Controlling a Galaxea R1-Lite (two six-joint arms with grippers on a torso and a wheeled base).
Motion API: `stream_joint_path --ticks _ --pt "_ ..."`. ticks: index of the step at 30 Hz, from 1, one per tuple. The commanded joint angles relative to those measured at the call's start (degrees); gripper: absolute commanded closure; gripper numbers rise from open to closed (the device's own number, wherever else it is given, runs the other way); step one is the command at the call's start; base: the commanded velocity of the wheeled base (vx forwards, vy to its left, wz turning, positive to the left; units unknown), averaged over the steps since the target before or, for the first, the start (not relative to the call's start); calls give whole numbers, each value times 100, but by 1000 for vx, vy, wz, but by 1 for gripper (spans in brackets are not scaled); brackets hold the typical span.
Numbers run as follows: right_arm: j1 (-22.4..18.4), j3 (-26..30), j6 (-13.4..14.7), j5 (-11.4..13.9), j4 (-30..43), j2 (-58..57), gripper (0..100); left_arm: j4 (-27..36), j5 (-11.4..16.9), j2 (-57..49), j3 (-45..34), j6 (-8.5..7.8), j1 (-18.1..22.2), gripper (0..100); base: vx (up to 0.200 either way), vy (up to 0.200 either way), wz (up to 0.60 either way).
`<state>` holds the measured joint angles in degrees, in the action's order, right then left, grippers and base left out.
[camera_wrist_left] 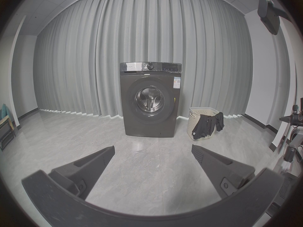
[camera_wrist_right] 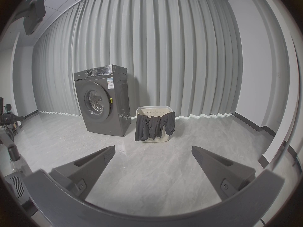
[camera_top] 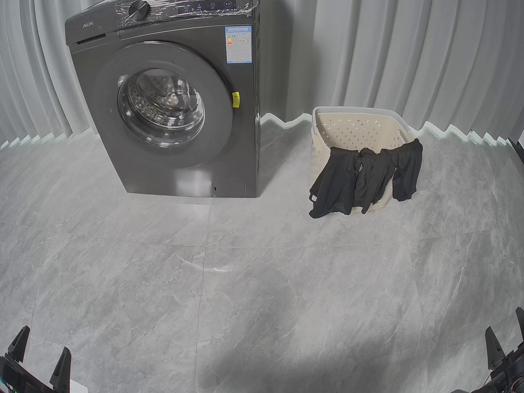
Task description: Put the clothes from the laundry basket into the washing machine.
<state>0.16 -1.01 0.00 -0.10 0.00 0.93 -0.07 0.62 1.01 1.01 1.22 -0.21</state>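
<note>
1. Clothes (camera_top: 363, 180) are draped dark over the front rim of the laundry basket (camera_top: 355, 126), beside the washing machine (camera_top: 164, 94). Nothing is loaded yet, so I judge everything remains.
2. My left gripper (camera_top: 43, 342) and right gripper (camera_top: 505, 323) hang empty, fingers spread, well apart from the basket.

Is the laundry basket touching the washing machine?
Apart. The head view shows bare floor between the laundry basket and the washing machine.
</note>
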Motion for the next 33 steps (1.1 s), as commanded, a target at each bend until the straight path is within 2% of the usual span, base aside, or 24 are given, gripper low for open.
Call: stream_joint_path --ticks 1,19,21,26,33 --pt "2 101 0 1 0 -93 0 -1 -1 -92 -92 1 3 0 200 0 0" --pt "2 101 0 1 0 -93 0 -1 -9 -92 -92 -16 -6 0 200 0 0" --pt "2 101 0 1 0 -93 0 -1 -36 -92 -92 -16 -6 0 0 0 0" --pt "2 101 0 1 0 -93 0 -1 -71 -92 -92 107 -6 0 0 0 0" --pt "2 101 0 1 0 -93 0 -10 -71 -92 -92 98 -6 0 0 0 0"
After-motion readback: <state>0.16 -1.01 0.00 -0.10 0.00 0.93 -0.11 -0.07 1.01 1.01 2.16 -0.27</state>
